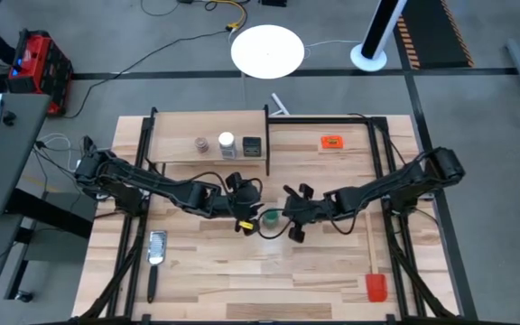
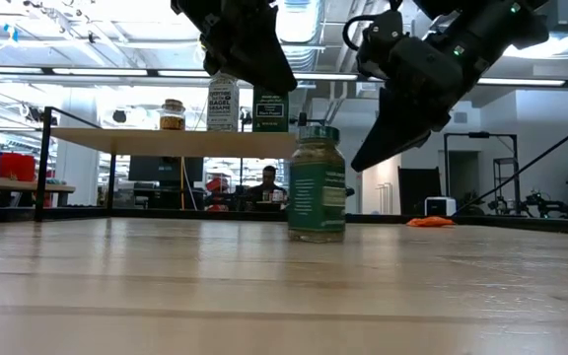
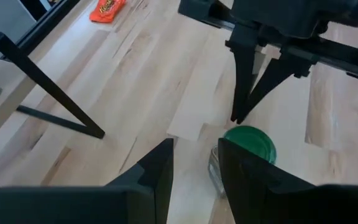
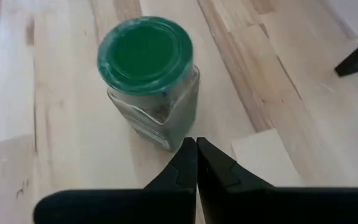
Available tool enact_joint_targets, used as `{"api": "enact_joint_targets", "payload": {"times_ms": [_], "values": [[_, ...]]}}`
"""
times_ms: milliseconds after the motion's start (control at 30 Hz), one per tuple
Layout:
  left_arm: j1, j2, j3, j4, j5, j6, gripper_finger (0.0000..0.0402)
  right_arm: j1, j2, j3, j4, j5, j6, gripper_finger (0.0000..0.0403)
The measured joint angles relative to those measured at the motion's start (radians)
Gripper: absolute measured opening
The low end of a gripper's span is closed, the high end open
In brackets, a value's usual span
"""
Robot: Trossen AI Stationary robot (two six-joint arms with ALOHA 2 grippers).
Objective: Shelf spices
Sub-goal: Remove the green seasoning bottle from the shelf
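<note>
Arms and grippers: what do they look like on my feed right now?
Both arms are dark, jointed, with black cables looping along them. The left gripper has broad flat black fingers. The right gripper has black fingers tapering to points. Yellow marking shows near the left gripper's wrist in the high view.

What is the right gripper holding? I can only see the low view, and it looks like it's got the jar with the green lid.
Observer: Nothing. Its wrist view shows the right gripper shut and empty, tips beside the green-lidded glass jar, not around it.
Operator: Does the left one have it?
Observer: No. The left gripper has its fingers apart with nothing gripped; the jar stands beyond them.
Operator: Anything on the table I can't see?
Observer: A red-headed spatula with a wooden handle lies on the right arm's side.
</note>
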Motion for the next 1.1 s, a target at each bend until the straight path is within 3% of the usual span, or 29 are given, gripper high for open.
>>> {"api": "enact_joint_targets", "payload": {"times_ms": [167,333,567,800,1100], "values": [[0.000,0.000,0.000,-0.003,0.042,0.007,0.0116,0.007,0.000,0.001,0.035,-0.001,-0.008,0.0007],[0.000,0.000,0.001,-0.018,0.168,0.052,0.0121,0.000,0.000,0.001,0.007,-0.001,-0.011,0.0007],[-0.011,0.000,0.001,-0.006,0.273,0.066,0.0186,0.000,0.000,0.001,-0.018,0.000,-0.011,0.0007],[-0.009,0.043,0.002,0.069,0.243,0.029,0.0252,0.000,0.000,0.001,-0.106,0.003,0.006,0.0007],[0.018,0.073,0.003,0.118,0.183,-0.021,0.0260,0.002,-0.015,0.001,-0.181,0.007,0.035,0.0007]]}}
